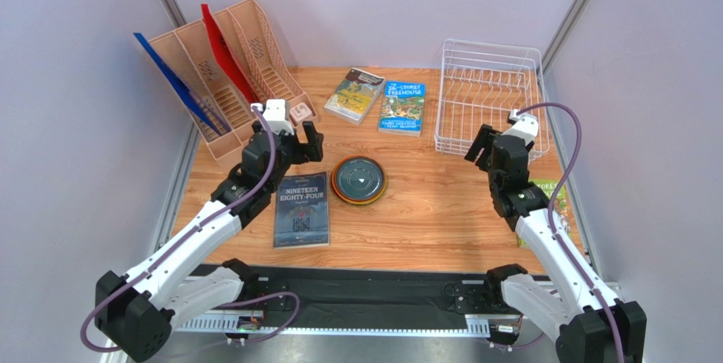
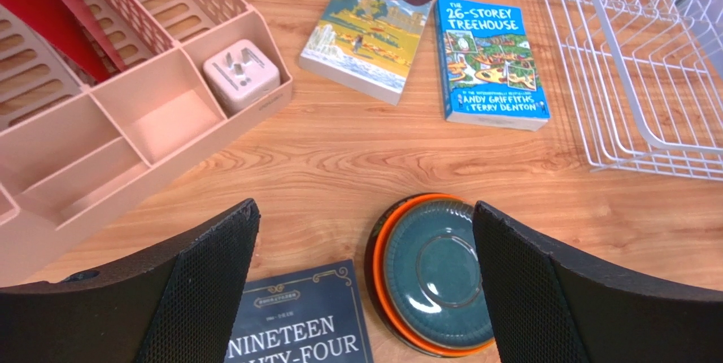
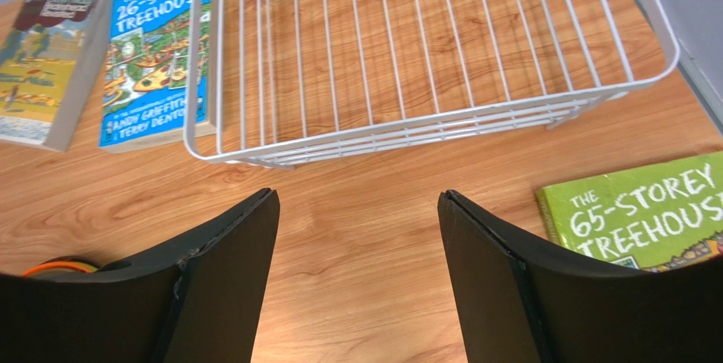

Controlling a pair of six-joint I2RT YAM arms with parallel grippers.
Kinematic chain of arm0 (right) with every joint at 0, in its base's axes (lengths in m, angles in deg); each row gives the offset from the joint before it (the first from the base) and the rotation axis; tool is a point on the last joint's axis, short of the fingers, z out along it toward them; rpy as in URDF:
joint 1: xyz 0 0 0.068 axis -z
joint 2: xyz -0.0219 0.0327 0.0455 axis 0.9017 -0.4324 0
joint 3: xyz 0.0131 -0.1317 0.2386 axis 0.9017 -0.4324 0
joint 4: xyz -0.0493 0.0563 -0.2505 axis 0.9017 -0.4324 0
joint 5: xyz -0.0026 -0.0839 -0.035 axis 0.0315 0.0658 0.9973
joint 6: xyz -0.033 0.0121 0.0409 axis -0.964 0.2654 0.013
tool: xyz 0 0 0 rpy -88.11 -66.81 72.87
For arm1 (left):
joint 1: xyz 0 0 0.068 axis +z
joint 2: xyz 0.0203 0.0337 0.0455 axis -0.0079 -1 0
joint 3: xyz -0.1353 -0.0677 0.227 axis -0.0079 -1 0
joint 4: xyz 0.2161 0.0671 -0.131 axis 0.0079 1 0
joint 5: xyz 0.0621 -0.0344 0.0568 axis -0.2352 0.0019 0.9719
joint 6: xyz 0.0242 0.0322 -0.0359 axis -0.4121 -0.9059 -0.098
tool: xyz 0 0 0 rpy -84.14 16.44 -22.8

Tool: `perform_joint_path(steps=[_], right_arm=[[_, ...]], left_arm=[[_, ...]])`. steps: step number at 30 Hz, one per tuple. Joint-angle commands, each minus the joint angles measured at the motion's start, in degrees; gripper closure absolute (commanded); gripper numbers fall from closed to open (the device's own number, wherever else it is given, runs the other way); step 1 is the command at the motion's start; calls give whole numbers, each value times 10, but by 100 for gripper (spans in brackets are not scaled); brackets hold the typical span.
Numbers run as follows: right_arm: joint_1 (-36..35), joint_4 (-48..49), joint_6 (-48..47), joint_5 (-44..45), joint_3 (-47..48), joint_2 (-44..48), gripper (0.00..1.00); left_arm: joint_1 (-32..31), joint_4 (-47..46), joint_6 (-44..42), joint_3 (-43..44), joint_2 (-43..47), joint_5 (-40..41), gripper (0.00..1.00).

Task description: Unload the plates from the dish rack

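The plates lie in one stack (image 1: 358, 179) on the table's middle, the dark grey-teal plate (image 2: 439, 274) on top, an orange rim (image 2: 383, 244) under it and a dark edge below; the lime green plate is hidden. The white wire dish rack (image 1: 490, 96) stands at the back right and holds no plates; it also shows in the right wrist view (image 3: 407, 50). My left gripper (image 1: 299, 136) is open and empty, above the table just left of the stack. My right gripper (image 1: 482, 146) is open and empty, over bare wood in front of the rack's near left corner.
A peach file organizer (image 1: 222, 75) with red and blue folders stands at the back left. Two books (image 1: 355, 94) (image 1: 402, 107) lie at the back centre, a dark blue book (image 1: 302, 209) left of the stack, and a green book (image 3: 645, 210) at the right edge.
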Motion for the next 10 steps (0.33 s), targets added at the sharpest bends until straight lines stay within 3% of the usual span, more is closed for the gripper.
perform_joint_path(steps=[1,10], right_arm=[[0,68,-23,49,-21,13,25],[0,84,-31,71,-29,-16,24]], left_arm=[[0,4,-43,-13,21,24,0],[0,-9,-74,-37,7,70,0]])
